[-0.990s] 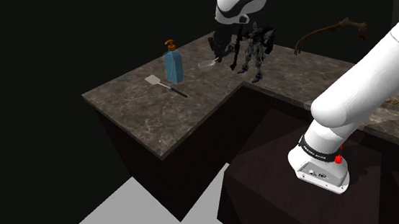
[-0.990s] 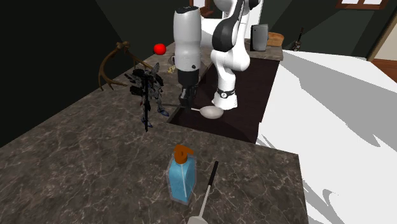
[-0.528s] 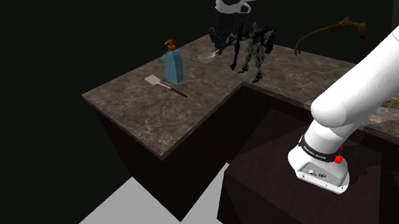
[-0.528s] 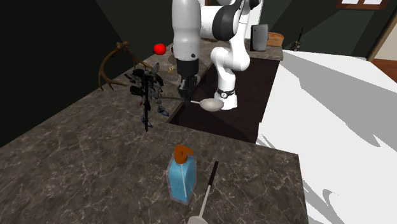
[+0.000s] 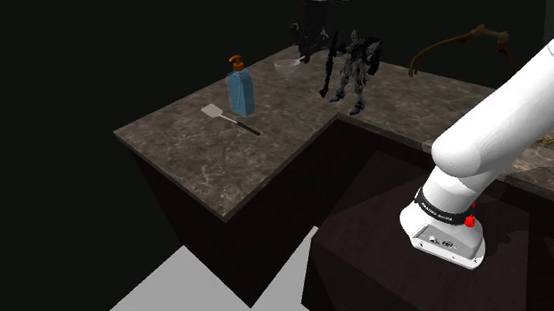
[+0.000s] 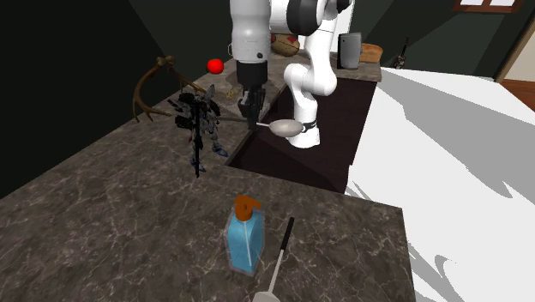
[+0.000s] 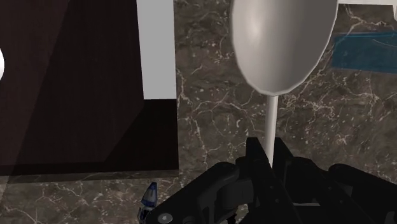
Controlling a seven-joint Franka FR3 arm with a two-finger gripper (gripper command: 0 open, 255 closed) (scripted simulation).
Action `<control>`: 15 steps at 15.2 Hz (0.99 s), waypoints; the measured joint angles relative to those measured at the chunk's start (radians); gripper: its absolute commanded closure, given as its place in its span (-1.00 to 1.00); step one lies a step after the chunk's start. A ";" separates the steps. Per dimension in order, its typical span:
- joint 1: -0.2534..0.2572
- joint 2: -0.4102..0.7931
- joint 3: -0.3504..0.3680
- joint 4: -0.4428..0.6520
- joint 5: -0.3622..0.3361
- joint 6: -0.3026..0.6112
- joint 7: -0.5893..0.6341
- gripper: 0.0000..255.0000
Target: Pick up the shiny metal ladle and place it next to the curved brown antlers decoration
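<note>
The ladle [image 6: 285,128] hangs in the air clear of the counter [image 6: 103,214], well apart from the antlers [image 6: 153,90]. A dark robot figurine [image 6: 199,129] stands between the two. The gripper [image 6: 250,118] has its fingers [image 7: 254,162] pinched almost together on the thin stem, low down on the handle, so the bowl [image 7: 283,44] sticks out in front of the hand.

The step in hand looks like the carry toward the antlers. To do it well, I would keep the ladle high enough to pass over the figurine, whose limbs and weapons jut out on the antlers' near side (an easy thing to snag). I would also move slowly, because a long utensil held by so slim a stem could pivot in the grip. The best place to set it down is on bare counter just beside the antlers, not on their curved tines.

The ladle itself is pale grey with a soft sheen rather than a mirror finish. It has a smooth oval bowl and a straight, narrow stem.

A blue soap bottle [image 6: 244,236] and a spatula [image 6: 276,266] lie much farther from the antlers.
</note>
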 measured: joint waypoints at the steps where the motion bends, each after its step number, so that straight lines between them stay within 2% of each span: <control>1: 0.000 -0.001 0.000 0.011 0.000 -0.013 0.002 1.00; 15: -0.004 0.007 -0.007 0.210 -0.009 -0.202 0.012 1.00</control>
